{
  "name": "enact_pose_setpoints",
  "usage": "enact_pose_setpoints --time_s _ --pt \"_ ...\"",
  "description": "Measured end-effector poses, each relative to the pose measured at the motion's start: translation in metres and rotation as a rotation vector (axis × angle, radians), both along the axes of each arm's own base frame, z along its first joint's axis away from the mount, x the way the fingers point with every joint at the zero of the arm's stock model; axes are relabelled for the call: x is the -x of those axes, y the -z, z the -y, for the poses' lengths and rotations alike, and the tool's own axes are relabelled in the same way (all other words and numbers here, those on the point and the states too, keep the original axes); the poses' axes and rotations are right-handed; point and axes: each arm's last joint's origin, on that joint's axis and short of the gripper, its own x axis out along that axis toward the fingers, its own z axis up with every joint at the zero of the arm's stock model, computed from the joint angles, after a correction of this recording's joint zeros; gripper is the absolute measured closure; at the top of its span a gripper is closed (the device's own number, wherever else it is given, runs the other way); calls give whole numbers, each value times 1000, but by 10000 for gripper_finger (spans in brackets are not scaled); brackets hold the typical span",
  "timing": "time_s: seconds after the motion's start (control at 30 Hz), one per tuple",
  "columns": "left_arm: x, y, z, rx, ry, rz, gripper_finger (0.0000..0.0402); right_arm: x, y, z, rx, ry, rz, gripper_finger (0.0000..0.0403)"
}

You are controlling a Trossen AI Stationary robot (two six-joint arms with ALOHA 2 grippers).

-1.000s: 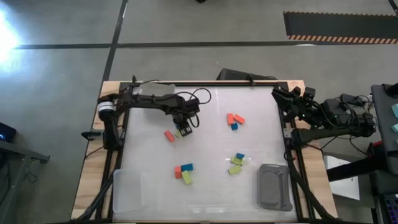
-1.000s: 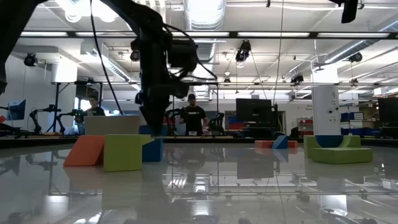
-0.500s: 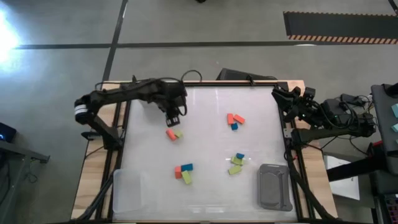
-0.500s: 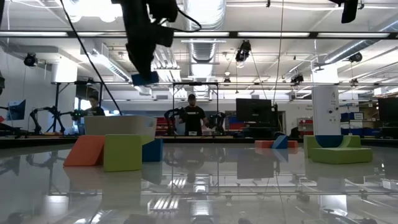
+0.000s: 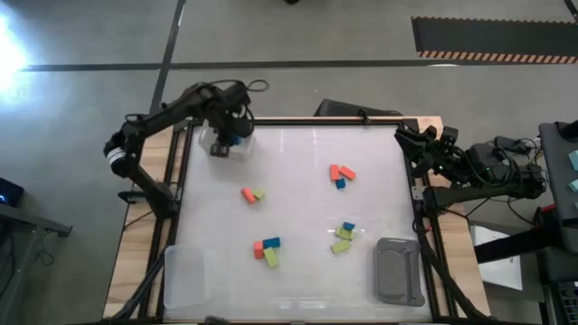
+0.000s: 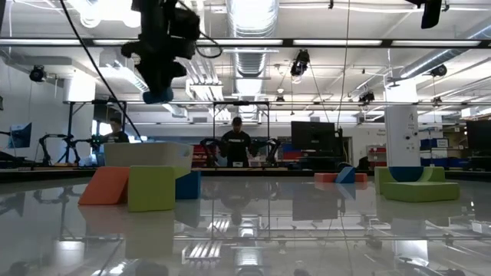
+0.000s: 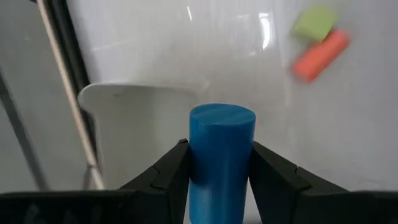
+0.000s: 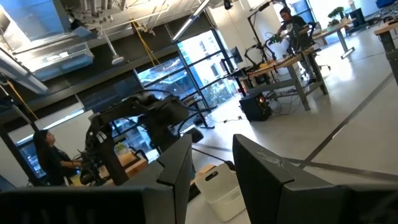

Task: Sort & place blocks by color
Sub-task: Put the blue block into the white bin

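- Your left wrist view shows the left gripper (image 7: 219,163) fingers clamped on a blue block (image 7: 221,155); from above you barely see it.
- It hangs over the clear tray (image 5: 232,144); contents unclear.
- Right gripper (image 8: 210,163): fingers slightly apart, empty.

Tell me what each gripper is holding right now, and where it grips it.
The left gripper clamps a blue rounded block by its two opposite sides, above a clear tray at the table's far left corner. The right gripper holds nothing.
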Motion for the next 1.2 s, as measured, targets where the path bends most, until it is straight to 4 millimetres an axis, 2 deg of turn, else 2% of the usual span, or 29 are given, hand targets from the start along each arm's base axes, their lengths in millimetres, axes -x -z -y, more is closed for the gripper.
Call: enact_pose_setpoints --time_s 0.13,0.27,0.53,0.77,1.2 --pt "11 10 -29 -8 -52 -8 276 0 0 0 0 0 -1 296" --pt "20 18 -49 -8 -38 -38 278 0 0 0 -8 -2 3 296" --pt "18 51 -79 39 -20 -96 279 0 0 0 -13 -3 5 296" --pt "13 79 -98 87 -16 -139 280 0 0 0 -13 -3 4 296" --pt "17 109 -120 126 -61 -165 281 -1 3 0 -29 -6 -10 296"
